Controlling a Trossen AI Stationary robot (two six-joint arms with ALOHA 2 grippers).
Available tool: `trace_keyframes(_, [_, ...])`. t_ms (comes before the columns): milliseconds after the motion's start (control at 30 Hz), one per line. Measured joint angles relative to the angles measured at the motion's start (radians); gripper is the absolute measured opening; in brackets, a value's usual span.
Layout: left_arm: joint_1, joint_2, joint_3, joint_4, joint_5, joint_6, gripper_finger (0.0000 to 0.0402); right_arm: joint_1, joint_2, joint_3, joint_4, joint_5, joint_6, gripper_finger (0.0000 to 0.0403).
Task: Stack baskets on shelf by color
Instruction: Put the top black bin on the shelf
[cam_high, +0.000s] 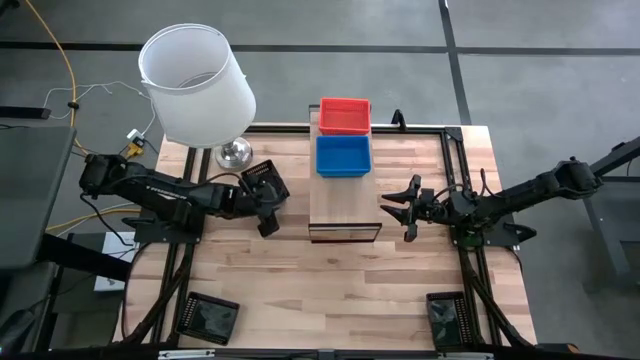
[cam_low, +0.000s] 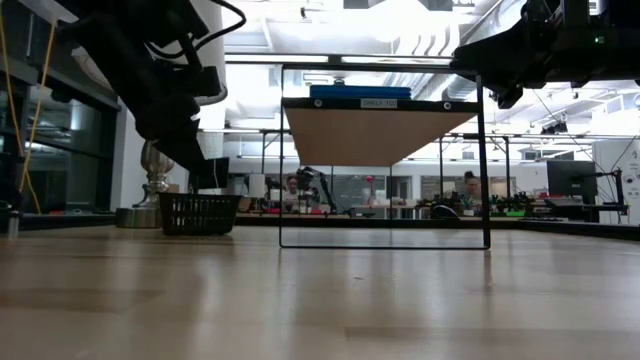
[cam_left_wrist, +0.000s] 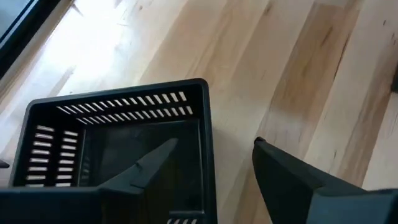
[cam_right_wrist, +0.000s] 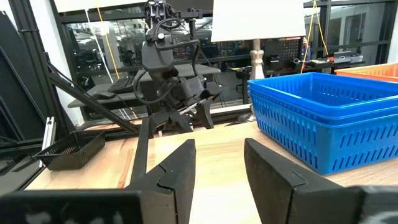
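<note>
Red basket (cam_high: 345, 114) & blue basket (cam_high: 343, 155) on light-wood shelf (cam_high: 344, 210); black slotted basket (cam_left_wrist: 118, 146); white lampshade (cam_high: 196, 84).

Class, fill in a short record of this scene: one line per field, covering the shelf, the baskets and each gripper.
Shelf: shelf at table centre, near end bare
On shelf: red basket at far end, blue basket next to it
Black baskets: black basket on the table by the lamp; two more at the near table corners
Left gripper: left gripper open, one finger inside that black basket, one outside its wall
Right gripper: right gripper open, empty, right of shelf
</note>
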Motion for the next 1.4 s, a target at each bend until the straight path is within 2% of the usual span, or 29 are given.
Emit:
trace_keyframes(267, [0.005,0.020,0.000,-0.012,0.038,0.001,0.0195,0.000,0.000,0.000,0.000,0.000,0.000,0.0126])
trace_keyframes(467, [0.006,0.101,0.001,-0.014,0.038,0.031,0.0195,0.000,0.000,0.000,-0.001,0.000,0.000,0.0126])
trace_keyframes(700, [0.006,0.184,0.001,-0.014,-0.014,0.032,0.0195,0.000,0.000,0.000,-0.002,0.000,0.000,0.0126])
trace_keyframes(933, [0.006,0.212,0.001,-0.013,-0.018,0.012,0.0189,0.000,0.000,0.000,-0.003,0.000,0.000,0.0126])
trace_keyframes(1067, [0.004,0.211,0.001,-0.010,-0.009,-0.008,0.0142,0.000,0.000,0.000,-0.003,0.000,0.000,0.0126])
trace_keyframes(1233, [-0.009,0.202,0.025,-0.055,0.065,-0.028,0.0023,0.000,0.000,0.000,-0.004,0.000,0.000,0.0126])
trace_keyframes(1400, [-0.068,0.195,0.132,-0.228,0.106,-0.060,0.0007,0.000,0.000,0.000,-0.004,0.000,0.000,0.0126])
